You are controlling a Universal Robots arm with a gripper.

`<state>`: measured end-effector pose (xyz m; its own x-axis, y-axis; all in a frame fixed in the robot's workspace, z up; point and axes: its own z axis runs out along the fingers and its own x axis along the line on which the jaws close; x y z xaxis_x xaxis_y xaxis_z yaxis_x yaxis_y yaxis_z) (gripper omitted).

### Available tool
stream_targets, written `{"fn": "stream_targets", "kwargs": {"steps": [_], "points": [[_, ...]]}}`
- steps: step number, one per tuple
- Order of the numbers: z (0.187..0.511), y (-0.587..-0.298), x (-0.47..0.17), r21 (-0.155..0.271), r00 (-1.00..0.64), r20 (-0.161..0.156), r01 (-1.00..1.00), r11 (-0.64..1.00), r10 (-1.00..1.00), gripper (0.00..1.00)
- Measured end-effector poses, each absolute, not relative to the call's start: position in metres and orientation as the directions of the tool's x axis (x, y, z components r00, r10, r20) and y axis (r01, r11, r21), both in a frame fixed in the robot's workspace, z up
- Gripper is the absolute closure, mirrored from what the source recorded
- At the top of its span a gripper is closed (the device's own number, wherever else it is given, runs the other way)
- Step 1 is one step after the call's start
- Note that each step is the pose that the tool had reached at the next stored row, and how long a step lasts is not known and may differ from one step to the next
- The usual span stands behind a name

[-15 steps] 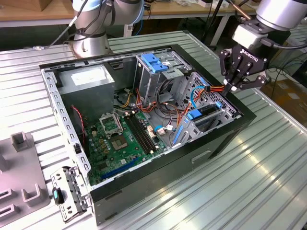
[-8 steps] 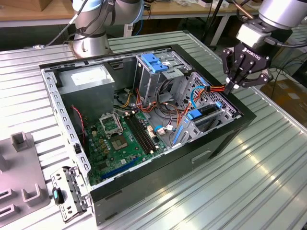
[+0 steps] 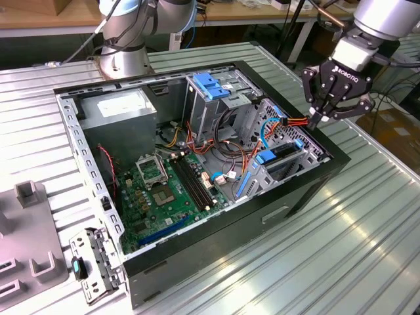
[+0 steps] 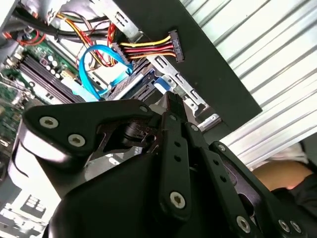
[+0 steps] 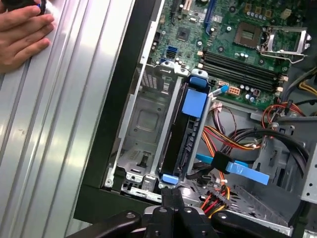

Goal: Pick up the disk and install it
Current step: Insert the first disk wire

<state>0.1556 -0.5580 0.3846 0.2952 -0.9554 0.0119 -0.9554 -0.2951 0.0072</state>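
The disk [image 5: 184, 141] stands on edge inside the metal drive cage [image 5: 141, 114] at the front corner of the open computer case [image 3: 216, 230]. Its blue side rail and a blue tab face up, and a blue end piece sits by the case wall. From how it lies, it looks seated in its slot or very nearly so.

I judge it dense for its size and wholly rigid. Its bare metal faces would be slick, and its innards are sensitive to knocks. The plastic rails along the long sides would be the sounder place to grip, or the exposed blue end for pressing. The label face and the connector edge are best left alone.

The gripper [image 5: 172, 192] hovers just over that blue end, its fingers pinched together with nothing between them. Whether the tips touch the disk I cannot tell. In the exterior view the gripper [image 3: 316, 121] hangs above the case rim.

Beside the cage run a red-yellow-black power lead [image 4: 148, 49] and a blue data cable [image 4: 94, 69], with the motherboard [image 5: 237, 54] beyond. A person's hand [image 5: 22, 29] rests on the ribbed table [image 3: 341, 249], well apart from the case.
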Motion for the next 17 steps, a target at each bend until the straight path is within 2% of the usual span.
{"fn": "stream_targets", "kwargs": {"steps": [10,17], "points": [[0.3837,-0.5580,0.1561,0.007,0.495,0.012,-0.869,-0.495,-0.869,0.89],[0.3833,-0.5553,0.1581,0.006,0.558,0.010,-0.830,-0.558,-0.830,0.89]]}}
